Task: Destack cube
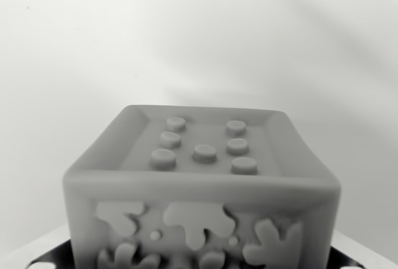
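1. Filling the lower half of the wrist view, cube [202,188] sat close under the camera, top face and one side face visible.
2. Showed a recessed top face framed by a raised rim, with seven round studs inside: three down the wrist view's left, three down the wrist view's right, one between them towards the near edge.
3. Carried raised, blotchy, leaf-like shapes on the near side face, plus two small round dots among them.
4. Looked uniformly grey, with soft rounded edges; near edge slightly blurred.
5. Was between the pincer's fingers, of which only glossy black-and-white corners [364,259] peeked out at the bottom left and bottom right; could not tell whether anything, another cube or a different base, was under it.
6. Stood against a plain pale background [199,33] with faint soft shadows, nothing else distinguishable on it.
7. Could not tell the full state of the pincer: parts of the fingers in the picture on either side of the cube, but whether holding it could not be confirmed.
8. Lay, relative to the pincer, directly ahead of and below the wrist camera, roughly centred, slightly turned so that the far corners converged towards the top.
9. Could not judge contact between pincer and cube from this view.
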Controlling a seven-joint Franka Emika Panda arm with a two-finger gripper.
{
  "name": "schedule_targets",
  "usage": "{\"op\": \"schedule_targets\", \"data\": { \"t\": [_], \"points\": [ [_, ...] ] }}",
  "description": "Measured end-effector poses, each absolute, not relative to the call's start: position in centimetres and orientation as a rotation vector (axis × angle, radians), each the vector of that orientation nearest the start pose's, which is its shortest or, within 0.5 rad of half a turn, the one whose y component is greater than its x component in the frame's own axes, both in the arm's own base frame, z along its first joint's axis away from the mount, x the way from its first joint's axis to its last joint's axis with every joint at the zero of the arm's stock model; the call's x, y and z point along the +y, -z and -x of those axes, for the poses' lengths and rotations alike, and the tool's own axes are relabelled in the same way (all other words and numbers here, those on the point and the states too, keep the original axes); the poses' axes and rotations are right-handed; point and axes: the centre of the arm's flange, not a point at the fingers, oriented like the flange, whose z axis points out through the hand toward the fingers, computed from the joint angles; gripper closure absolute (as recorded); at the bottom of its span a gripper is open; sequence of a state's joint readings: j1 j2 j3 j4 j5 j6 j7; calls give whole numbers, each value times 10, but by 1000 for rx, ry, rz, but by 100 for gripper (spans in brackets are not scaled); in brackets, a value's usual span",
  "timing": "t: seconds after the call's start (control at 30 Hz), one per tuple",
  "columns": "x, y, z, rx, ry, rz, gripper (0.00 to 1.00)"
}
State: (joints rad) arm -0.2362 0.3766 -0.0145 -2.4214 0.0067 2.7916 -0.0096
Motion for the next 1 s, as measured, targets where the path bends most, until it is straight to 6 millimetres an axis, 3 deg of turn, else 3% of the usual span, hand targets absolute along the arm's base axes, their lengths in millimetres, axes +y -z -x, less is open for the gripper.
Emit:
{"op": "schedule_targets", "data": {
  "t": [0.47, 1.0],
  "points": [
    [-122, -129, -472, 386, -11, 3120, 100],
    [-121, -115, -472, 385, -9, 3120, 100]
  ]
}}
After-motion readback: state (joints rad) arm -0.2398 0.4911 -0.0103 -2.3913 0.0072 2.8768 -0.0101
